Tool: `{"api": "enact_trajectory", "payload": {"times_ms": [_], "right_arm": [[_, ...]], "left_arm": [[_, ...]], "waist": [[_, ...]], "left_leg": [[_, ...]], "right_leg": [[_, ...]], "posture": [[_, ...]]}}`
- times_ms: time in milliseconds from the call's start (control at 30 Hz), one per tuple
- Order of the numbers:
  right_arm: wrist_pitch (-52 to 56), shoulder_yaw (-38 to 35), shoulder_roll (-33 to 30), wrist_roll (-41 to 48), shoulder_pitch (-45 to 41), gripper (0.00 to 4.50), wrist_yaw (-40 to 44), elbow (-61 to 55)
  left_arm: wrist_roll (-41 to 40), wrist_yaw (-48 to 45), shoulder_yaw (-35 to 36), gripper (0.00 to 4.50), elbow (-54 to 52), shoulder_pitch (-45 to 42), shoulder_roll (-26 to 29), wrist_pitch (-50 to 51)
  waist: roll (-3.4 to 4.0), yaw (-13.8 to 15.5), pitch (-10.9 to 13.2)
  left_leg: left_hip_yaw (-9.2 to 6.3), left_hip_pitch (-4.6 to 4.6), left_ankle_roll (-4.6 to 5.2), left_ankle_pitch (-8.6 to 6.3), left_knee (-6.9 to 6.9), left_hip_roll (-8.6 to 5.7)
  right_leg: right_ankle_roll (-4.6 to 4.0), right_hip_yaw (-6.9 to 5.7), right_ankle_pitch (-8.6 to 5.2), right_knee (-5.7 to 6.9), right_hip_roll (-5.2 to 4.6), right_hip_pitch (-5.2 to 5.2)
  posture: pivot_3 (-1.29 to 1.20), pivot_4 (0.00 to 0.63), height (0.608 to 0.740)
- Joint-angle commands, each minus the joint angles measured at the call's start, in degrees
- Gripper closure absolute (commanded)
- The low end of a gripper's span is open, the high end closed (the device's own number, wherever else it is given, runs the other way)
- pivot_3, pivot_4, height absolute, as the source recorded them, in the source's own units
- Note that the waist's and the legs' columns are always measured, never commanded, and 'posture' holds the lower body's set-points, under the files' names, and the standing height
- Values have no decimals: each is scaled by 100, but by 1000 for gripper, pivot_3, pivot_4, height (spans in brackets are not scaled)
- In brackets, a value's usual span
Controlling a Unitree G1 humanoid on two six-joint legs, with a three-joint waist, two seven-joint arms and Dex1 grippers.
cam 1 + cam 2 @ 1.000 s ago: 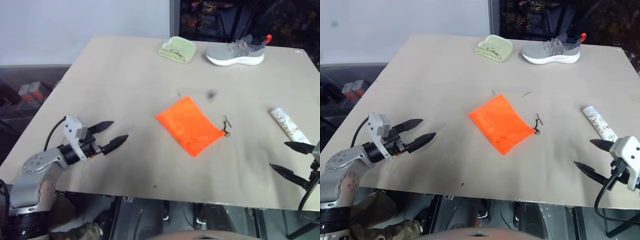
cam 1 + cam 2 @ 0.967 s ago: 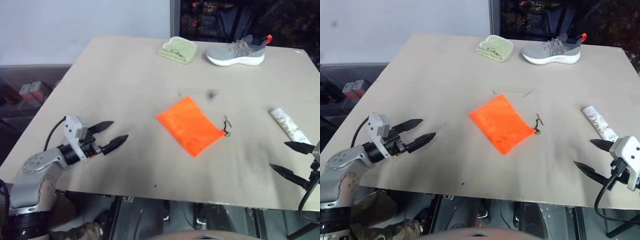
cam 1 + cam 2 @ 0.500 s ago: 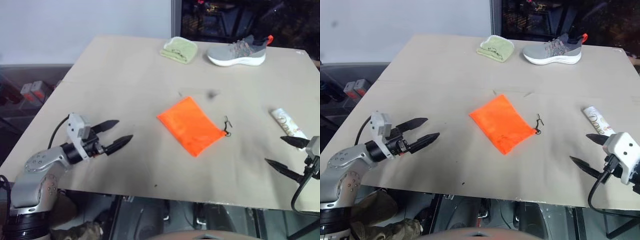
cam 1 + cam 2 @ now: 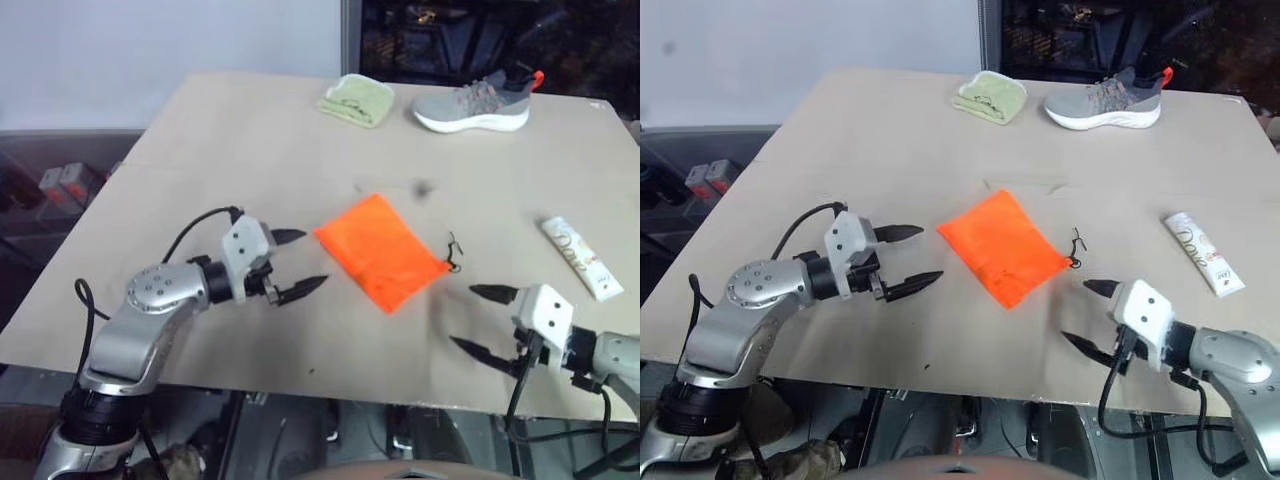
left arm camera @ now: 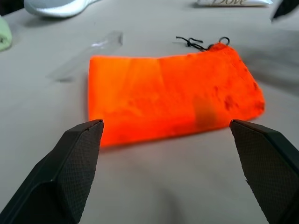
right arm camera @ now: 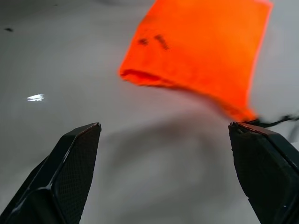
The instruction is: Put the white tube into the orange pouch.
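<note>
The orange pouch (image 4: pixel 381 251) lies flat at the centre of the frame on the surface (image 4: pixel 250 150), its drawstring end toward the right. The white tube (image 4: pixel 580 258) lies at the right edge, well apart from it. The left hand (image 4: pixel 290 265) and the right hand (image 4: pixel 483 320) both gape wide and hold nothing, flanking the pouch. The risk: the pouch mouth looks closed flat, so a pinch may slide the fabric or catch both layers, leaving no opening. The tube sits beyond the right hand.
</note>
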Motion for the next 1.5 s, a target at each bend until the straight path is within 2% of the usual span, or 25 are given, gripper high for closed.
{"api": "enact_trajectory", "payload": {"times_ms": [33,233,500,633,733,900,967,1100,1133,1200,1333,1367,1433,1500], "right_arm": [[627,196,243,577,-375,71,-313,-254],[1476,440,392,1023,-691,71,-715,-411],[1186,160,51,1021,-385,71,-474,-589],[568,-395,-322,702,243,71,-176,-916],[434,-856,-367,633,687,71,-233,-1126],[396,-1257,-233,622,1117,71,-431,-1400],[412,-1273,-204,633,1133,71,-499,-1455],[433,-1238,-154,580,1093,71,-668,-1506],[432,-1239,-153,568,1100,0,-694,-1523],[435,-1283,-138,576,1142,0,-731,-1568],[423,-1369,-131,588,1202,0,-758,-1600],[415,-1378,-129,584,1205,0,-761,-1596],[392,-1378,-132,564,1194,0,-763,-1579],[376,-1332,-127,555,1134,0,-775,-1545]], "left_arm": [[-11,-220,-27,0,74,-74,142,-51],[-83,-539,-150,0,183,-82,127,-57],[230,-815,-1014,0,421,-694,-60,64],[539,-1059,-1799,0,1038,-1625,-599,58],[759,-1175,-2259,0,1483,-2227,-1050,147],[1010,-1652,-2808,0,2064,-2939,-1296,413],[1397,-1741,-3046,0,2457,-3136,-1284,23],[2060,-1675,-3351,0,3718,-3475,-1609,-949],[2125,-1757,-3364,521,3918,-3510,-1626,-1161],[2174,-1947,-3325,1246,4177,-3557,-1596,-1466],[2243,-2256,-3194,3219,4545,-3660,-1452,-1871],[2274,-2336,-3167,3521,4660,-3693,-1395,-1984],[2346,-2499,-3123,4421,4912,-3753,-1268,-2243],[2446,-2664,-3058,4421,5257,-3816,-1038,-2601]], "waist": [[2,10,1],[1,45,1],[0,51,0],[4,113,-2],[0,172,-2],[-1,141,-3],[1,138,-4],[1,160,-5],[0,159,-5],[0,147,-7],[0,110,-9],[0,102,-9],[0,65,-15],[-3,28,-18]], "left_leg": [[0,0,0,0,1,1],[-6,-2,22,-14,10,-4],[-8,-5,25,-16,19,-9],[-13,-5,26,-15,28,-8],[-26,-5,32,-18,53,-6],[-35,-5,42,-25,72,2],[-39,-3,42,-25,74,3],[-51,-2,42,-25,77,4],[-53,-1,42,-25,80,2],[-53,-2,43,-26,80,-2],[-53,-2,48,-29,80,-1],[-53,-2,48,-29,80,0],[-54,2,48,-29,82,0],[-58,5,48,-29,89,0]], "right_leg": [[0,0,0,4,1,0],[-2,-6,-1,6,-9,2],[-1,-7,0,7,-9,6],[2,-14,1,13,0,18],[21,-25,12,12,27,36],[2,-24,1,13,21,44],[2,-25,1,18,21,43],[0,-29,0,20,19,42],[0,-32,0,20,15,44],[0,-32,0,20,6,44],[0,-32,0,20,7,44],[1,-33,0,20,7,44],[0,-34,0,23,7,46],[0,-34,0,31,6,48]], "posture": [[0,150,740],[0,150,740],[0,150,740],[0,150,740],[0,150,740],[0,150,740],[0,150,740],[0,150,740],[0,150,740],[0,150,740],[0,150,740],[0,150,740],[0,150,740],[0,150,740]]}}
